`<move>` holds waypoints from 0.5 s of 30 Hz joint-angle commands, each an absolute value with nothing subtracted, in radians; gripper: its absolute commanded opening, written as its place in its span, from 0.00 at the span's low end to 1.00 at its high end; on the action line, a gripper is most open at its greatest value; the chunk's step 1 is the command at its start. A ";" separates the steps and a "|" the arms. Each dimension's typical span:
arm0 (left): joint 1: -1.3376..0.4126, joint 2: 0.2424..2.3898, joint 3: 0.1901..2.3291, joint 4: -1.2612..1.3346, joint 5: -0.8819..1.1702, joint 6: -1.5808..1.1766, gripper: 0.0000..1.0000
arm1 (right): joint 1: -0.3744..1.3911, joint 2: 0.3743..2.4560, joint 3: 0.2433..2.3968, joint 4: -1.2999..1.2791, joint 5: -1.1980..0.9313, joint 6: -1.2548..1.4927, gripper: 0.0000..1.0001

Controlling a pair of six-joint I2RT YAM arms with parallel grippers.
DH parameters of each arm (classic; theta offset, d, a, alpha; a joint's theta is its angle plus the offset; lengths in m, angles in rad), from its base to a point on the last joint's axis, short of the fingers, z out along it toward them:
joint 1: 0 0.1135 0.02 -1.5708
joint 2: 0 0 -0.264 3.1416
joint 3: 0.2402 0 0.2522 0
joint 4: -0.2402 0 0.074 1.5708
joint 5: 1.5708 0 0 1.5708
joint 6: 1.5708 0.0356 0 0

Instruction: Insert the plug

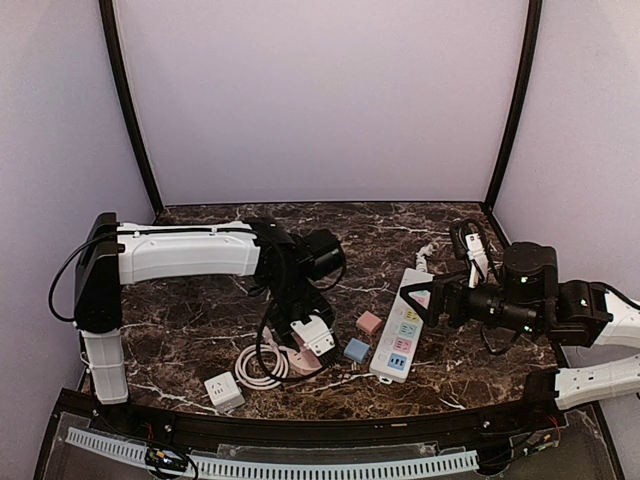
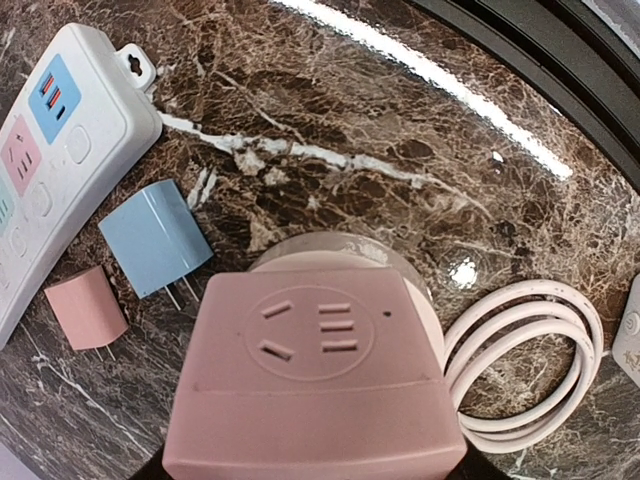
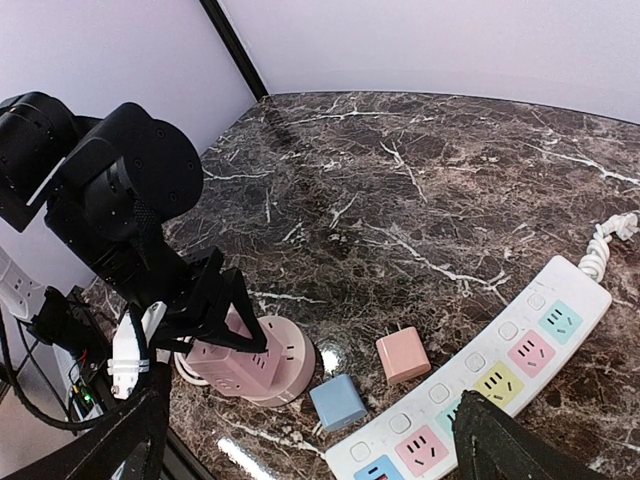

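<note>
left arm gripping the pink socket cube; right arm open-handed over the power strip

the left gripper (image 3: 222, 322) is closed partway on the pink socket cube (image 2: 320, 380), its fingers clamped on the sides; the cube sits on a round base (image 3: 295, 365) on the marble table (image 1: 200, 310); the right gripper (image 1: 420, 300) is spread wide and holds nothing; the blue plug (image 2: 155, 238) and pink plug (image 2: 85, 307) lie flat just beside each other, between cube and power strip (image 3: 500, 380); a coiled white cord (image 2: 530, 360) lies beside the base

Left fingers (image 1: 304, 344) clamp the pink socket block (image 1: 303, 363) — white power strip (image 1: 402, 327) nearby, apart.
</note>
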State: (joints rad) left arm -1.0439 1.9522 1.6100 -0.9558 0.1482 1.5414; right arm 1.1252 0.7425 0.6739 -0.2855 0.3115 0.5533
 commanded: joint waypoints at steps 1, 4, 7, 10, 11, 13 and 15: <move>-1.058 1.955 1.650 -1.035 0.134 1.564 0.01 | 1.133 0.742 0.666 -0.270 0.314 0.537 0.99; -1.068 1.952 1.675 -1.059 0.125 1.557 0.01 | 1.134 0.744 0.664 -0.268 0.316 0.537 0.99; -1.073 1.948 1.687 -1.064 0.118 1.549 0.01 | 1.134 0.744 0.664 -0.267 0.314 0.537 0.99; -1.076 1.947 1.700 -1.077 0.125 1.537 0.01 | 1.133 0.746 0.663 -0.267 0.314 0.537 0.99; -1.077 1.948 1.700 -1.082 0.126 1.532 0.01 | 1.134 0.747 0.663 -0.267 0.314 0.537 0.99; -1.078 1.953 1.702 -1.097 0.127 1.525 0.01 | 1.133 0.748 0.663 -0.266 0.314 0.537 0.99; -1.080 1.960 1.702 -1.112 0.129 1.521 0.01 | 1.133 0.748 0.661 -0.265 0.314 0.537 0.99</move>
